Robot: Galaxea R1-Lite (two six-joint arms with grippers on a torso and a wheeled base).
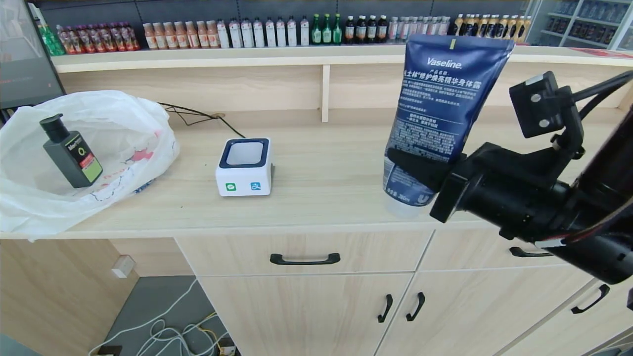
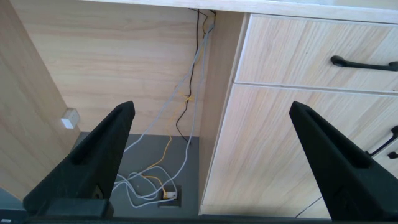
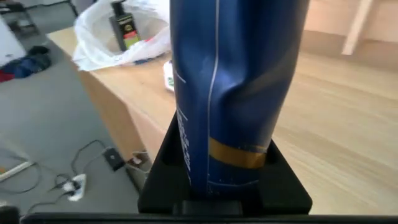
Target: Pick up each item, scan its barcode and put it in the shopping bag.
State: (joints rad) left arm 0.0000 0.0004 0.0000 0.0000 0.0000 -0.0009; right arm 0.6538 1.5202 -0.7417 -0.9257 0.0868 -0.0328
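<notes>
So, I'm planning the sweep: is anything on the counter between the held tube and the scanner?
Nothing visible. The right claw holds the tube over the counter, and only bare wood lies between it and the scanner. The bag with its bottle sits beyond the scanner, farther left.

White print on tube (image 1: 447, 113); icons on scanner (image 1: 245, 168)

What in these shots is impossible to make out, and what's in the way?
Cap end of the blue tube: right wrist view, covered by the right gripper.
Most of the scanner: right wrist view, behind the tube.
Left side of the shopping bag: head view, cut off by the edge.
Labels on the shelf bottles: head view, too small to tell.
</notes>
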